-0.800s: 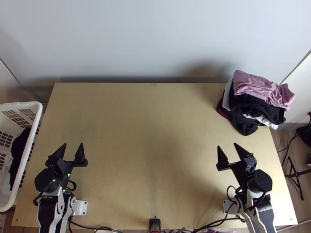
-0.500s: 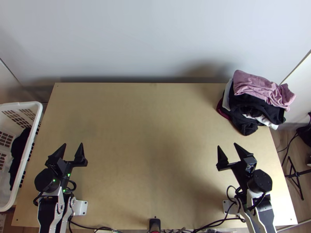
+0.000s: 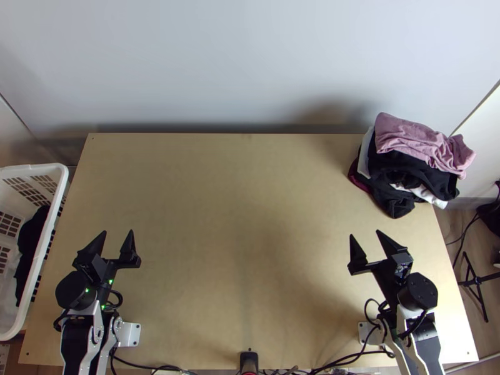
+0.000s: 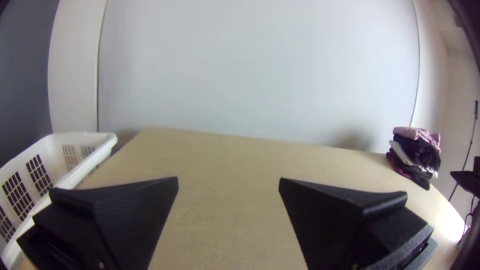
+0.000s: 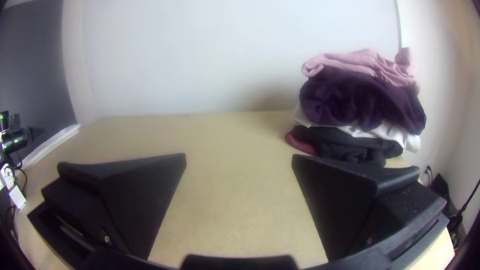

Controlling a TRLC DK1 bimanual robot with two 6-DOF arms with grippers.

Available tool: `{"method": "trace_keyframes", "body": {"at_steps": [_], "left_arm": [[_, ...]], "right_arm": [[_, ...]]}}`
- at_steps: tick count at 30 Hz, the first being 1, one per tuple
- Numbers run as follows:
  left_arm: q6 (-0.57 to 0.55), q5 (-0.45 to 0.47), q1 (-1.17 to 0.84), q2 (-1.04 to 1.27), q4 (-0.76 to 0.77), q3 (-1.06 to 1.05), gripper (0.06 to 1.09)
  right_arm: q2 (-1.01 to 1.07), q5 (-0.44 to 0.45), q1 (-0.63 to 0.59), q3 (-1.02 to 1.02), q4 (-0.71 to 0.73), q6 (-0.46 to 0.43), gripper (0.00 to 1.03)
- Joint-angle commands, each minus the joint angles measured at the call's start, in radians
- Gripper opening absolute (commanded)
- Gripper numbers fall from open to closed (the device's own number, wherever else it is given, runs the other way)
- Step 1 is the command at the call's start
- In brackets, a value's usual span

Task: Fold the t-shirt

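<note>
"First, report gripper states."

"Find left gripper point(image 3: 118, 231) and right gripper point(image 3: 365, 233) near opposite sides of table point(image 3: 237, 219), each with fingers apart."

"Locate t-shirt."

"Cannot identify with certainty. Note stacked garments point(image 3: 400, 159) at far right corner, topped by pink cloth point(image 3: 415, 140); dark cloth point(image 3: 30, 250) inside white basket point(image 3: 57, 187)."
</note>
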Motion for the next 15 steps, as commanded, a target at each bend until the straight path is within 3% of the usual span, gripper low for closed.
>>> {"method": "trace_keyframes", "body": {"at_steps": [1,15], "left_arm": [[0.0,0.002,0.0,0.0,0.0,0.0,1.04],[0.0,0.0,-0.011,0.0,0.0,0.0,1.04]], "right_arm": [[0.0,-0.001,0.0,0.0,0.001,0.002,0.98],[0.0,-0.001,0.0,0.0,0.001,0.002,0.98]]}}
